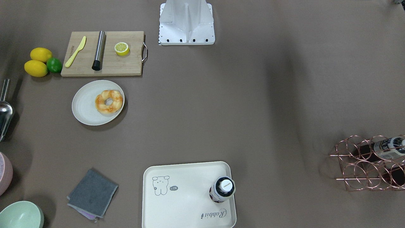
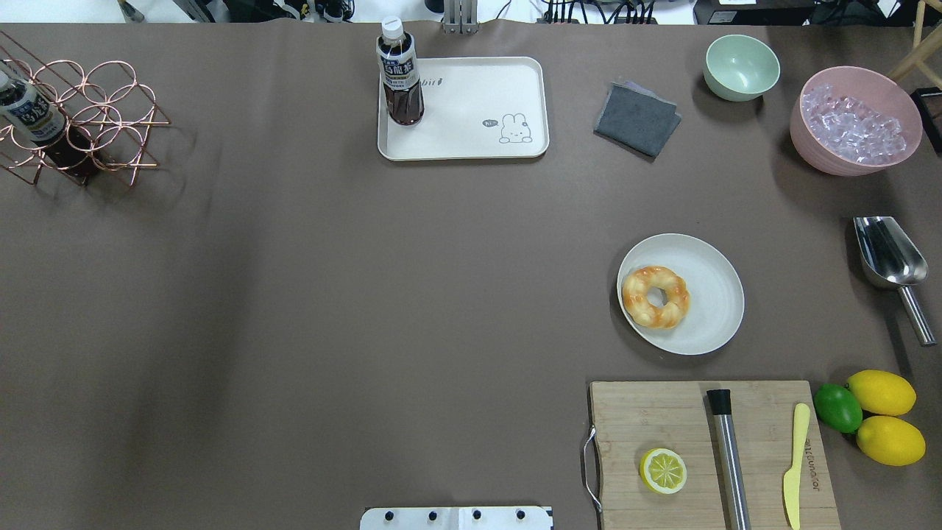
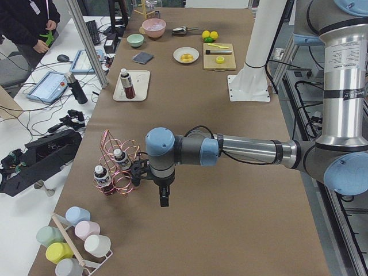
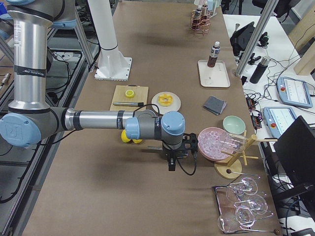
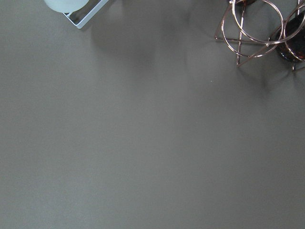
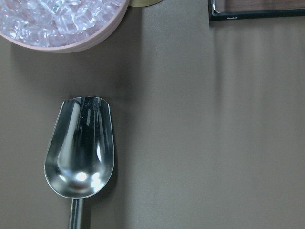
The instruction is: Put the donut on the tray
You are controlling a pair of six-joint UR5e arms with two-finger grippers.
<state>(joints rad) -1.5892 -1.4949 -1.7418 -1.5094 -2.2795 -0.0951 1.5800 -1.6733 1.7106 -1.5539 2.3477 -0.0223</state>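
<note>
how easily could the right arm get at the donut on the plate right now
Probably yes. The donut lies open on the plate, on the right arm's half, with nothing over it. The right gripper hangs above the scoop, and only bare table lies between scoop and plate.

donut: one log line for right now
donut on plate | tray holds bottle | left gripper empty | right gripper empty | placed no
</note>
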